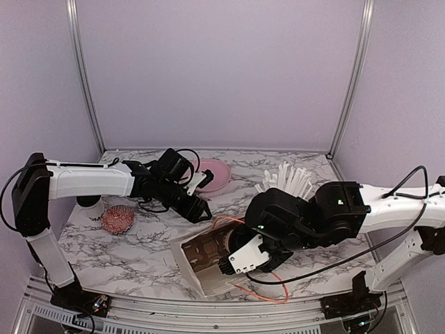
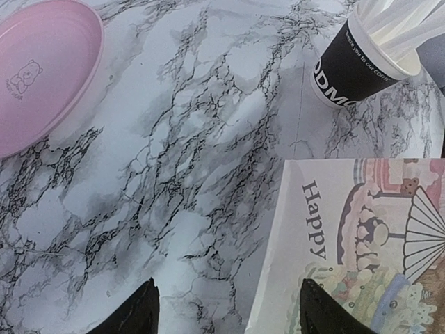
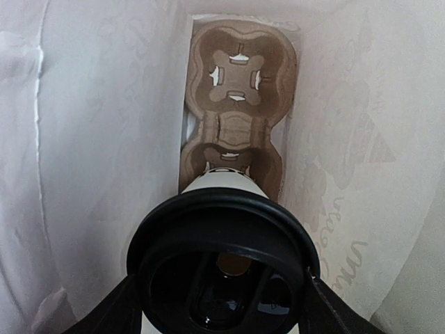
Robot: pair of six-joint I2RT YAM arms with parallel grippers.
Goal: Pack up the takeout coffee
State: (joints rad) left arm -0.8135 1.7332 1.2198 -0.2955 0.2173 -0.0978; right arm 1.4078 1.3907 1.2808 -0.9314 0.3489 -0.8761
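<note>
The cup sits between the fingers of the right gripper, low in the centre of the right wrist view, with its black lid facing the camera. The jaws stand wide, one finger showing at each side just under the lid's rim, and I judge them closed on the cup and carrying it. The cup is inside the bag, its long axis running straight away from the jaws toward the carrier at the bag's far end. The carrier's lower well lies directly beyond the cup's base, which hides most of it, so I cannot tell whether they touch. The upper well, higher in the frame, is empty. The coming move looks like a straight push along that axis into the lower well, with the bag's walls close on both sides. The top view shows only part of this, since the right arm and bag partly cover the cup. It does show the bag standing upright at lower centre, mouth upward. The left gripper hangs open and empty over the table at the bag's printed edge, near enough to steady it. Its view shows the straw cup at upper right and the plate at upper left, both apart from the bag.
</note>
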